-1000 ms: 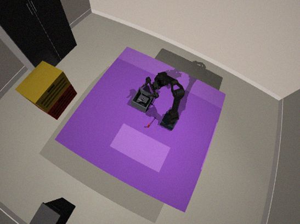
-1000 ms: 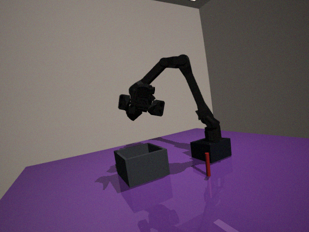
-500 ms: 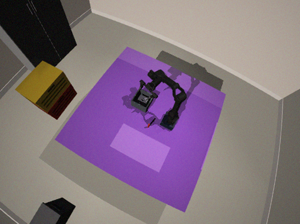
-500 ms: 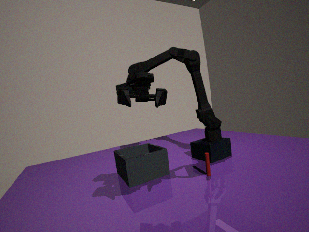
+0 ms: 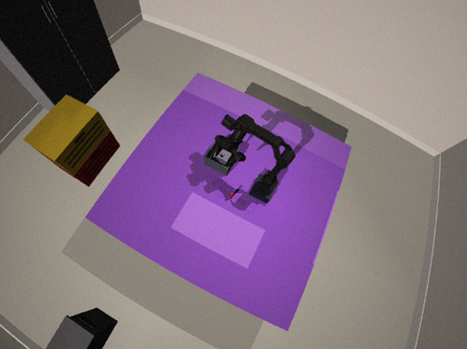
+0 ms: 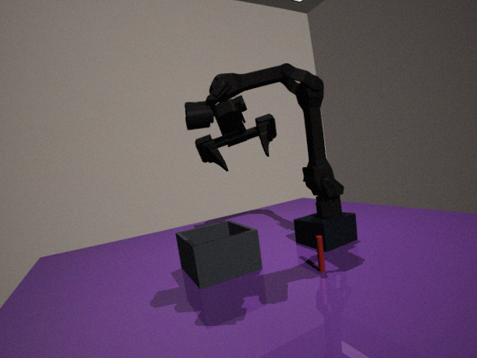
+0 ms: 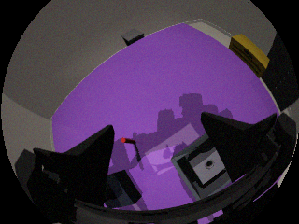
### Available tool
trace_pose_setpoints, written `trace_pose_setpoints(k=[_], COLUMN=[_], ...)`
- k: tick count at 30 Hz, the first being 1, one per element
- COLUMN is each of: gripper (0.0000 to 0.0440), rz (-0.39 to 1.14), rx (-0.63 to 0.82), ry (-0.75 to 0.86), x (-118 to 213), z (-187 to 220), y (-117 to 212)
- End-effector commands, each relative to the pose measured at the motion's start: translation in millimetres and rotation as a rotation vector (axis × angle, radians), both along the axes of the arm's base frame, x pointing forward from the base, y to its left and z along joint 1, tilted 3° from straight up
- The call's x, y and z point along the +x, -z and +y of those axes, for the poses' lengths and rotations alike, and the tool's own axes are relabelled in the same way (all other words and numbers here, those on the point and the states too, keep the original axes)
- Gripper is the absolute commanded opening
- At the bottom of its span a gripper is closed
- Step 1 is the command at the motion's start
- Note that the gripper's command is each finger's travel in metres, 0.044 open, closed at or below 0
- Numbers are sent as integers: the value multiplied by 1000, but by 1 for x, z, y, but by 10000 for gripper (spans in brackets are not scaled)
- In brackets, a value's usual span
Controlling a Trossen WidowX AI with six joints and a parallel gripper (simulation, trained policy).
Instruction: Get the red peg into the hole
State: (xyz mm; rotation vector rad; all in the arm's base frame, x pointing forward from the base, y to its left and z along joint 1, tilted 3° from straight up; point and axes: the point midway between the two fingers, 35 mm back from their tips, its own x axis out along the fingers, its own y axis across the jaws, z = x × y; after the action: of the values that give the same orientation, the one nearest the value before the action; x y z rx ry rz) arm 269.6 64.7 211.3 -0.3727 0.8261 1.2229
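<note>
The red peg (image 5: pixel 231 196) (image 6: pixel 320 254) (image 7: pixel 123 140) stands upright on the purple table, beside the arm's base. The open grey box (image 5: pixel 216 164) (image 6: pixel 231 262) (image 7: pixel 183 172) stands apart from it. The light plate (image 5: pixel 228 157) (image 7: pixel 201 173) shows at the box's bottom, with its dark hole (image 7: pixel 209 163) empty. In the exterior view the box walls hide the plate. My gripper (image 6: pixel 247 162) (image 7: pixel 158 123) is wide open and empty, tilted, high above the table and the box, well away from the peg. In the wrist view one finger overlaps part of the box.
The arm's dark base block (image 5: pixel 258 191) (image 6: pixel 325 233) (image 7: pixel 122 189) stands on the purple table (image 5: pixel 146 197) (image 6: pixel 96 281) near the peg. A yellow and red cabinet (image 5: pixel 63 132) stands on the floor beyond the table's edge. The arm's shadow falls around the box and peg.
</note>
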Motion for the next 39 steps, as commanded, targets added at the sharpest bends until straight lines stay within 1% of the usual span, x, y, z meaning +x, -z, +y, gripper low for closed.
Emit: trace_pose_setpoints(k=[1, 12, 22, 31, 39], gripper=[440, 440, 440, 440, 440], rz=[82, 370, 590, 741, 830], rx=[-34, -167, -302, -429, -539], ry=[41, 249, 481, 724, 965], x=[-10, -43, -72, -95, -112], z=[6, 24, 32, 36, 36], y=[4, 17, 30, 43, 57])
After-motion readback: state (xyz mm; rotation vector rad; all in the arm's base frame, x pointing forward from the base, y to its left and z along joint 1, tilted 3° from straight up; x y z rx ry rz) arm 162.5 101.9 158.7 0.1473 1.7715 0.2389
